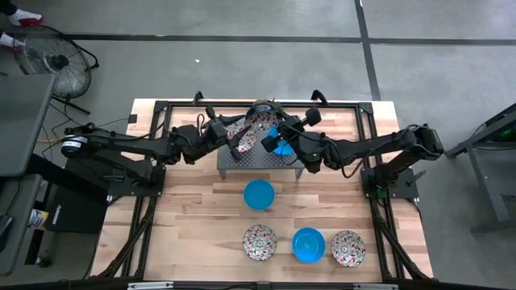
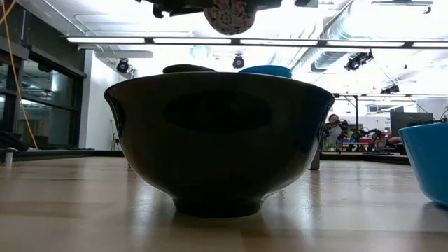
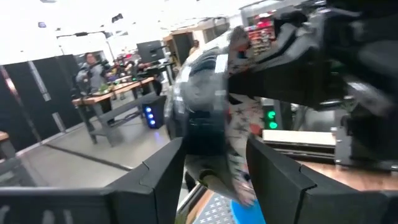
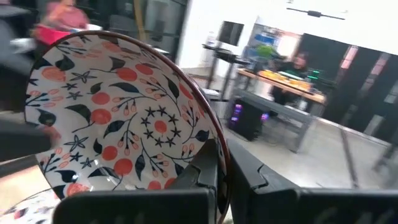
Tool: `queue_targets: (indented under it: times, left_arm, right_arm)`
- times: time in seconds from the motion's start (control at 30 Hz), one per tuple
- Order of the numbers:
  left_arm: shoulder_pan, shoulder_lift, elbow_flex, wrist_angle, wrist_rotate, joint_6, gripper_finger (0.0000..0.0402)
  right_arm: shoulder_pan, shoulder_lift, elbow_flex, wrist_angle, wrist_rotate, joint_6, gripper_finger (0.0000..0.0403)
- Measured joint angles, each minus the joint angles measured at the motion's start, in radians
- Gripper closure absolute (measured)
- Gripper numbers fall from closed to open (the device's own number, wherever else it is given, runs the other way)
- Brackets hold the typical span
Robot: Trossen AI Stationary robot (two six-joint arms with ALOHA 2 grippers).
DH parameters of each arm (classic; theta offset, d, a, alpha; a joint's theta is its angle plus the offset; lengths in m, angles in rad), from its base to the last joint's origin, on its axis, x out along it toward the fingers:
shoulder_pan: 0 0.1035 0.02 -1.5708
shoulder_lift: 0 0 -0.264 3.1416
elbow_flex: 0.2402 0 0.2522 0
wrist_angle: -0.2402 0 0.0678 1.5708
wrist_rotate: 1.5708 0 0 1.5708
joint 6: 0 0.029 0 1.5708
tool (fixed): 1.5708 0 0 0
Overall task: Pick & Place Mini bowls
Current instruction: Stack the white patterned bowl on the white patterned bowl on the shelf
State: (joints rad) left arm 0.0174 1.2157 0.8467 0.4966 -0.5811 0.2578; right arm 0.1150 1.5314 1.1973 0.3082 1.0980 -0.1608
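Observation:
My right gripper is shut on a floral mini bowl, which it holds up on its edge above the grey mesh rack at the table's far middle. My left gripper is open and comes at the same bowl from the left. Its fingers stand on either side of the bowl's underside, and I cannot tell whether they touch it. A blue bowl and another floral bowl sit on the rack under the held one. The low view shows the held bowl at the top. My right gripper pinches the floral bowl's rim, one finger inside the bowl and one outside. The fingers come in about level from the table's right. The bowl stands on its edge with its patterned inside facing the right arm, lifted clear of the rack.
Nearer on the table stand a blue bowl and a row of a floral bowl, a blue bowl and a floral bowl. One bowl fills the low view as a dark shape. Bare wood lies at both sides.

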Motion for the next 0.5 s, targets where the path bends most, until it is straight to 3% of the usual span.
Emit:
queue_targets:
  times: [0.17,0.5]
  left_arm:
    - [-0.001,0.001,0.0,0.002,-0.047,-0.004,0.0231]
    - [-0.001,0.003,0.0,-0.001,-0.091,-0.03,0.0245]
  right_arm:
    - [0.006,0.0,0.0,-0.004,-0.085,0.009,0.04]
    - [0.007,0.001,0.0,-0.019,-0.134,0.024,0.04]
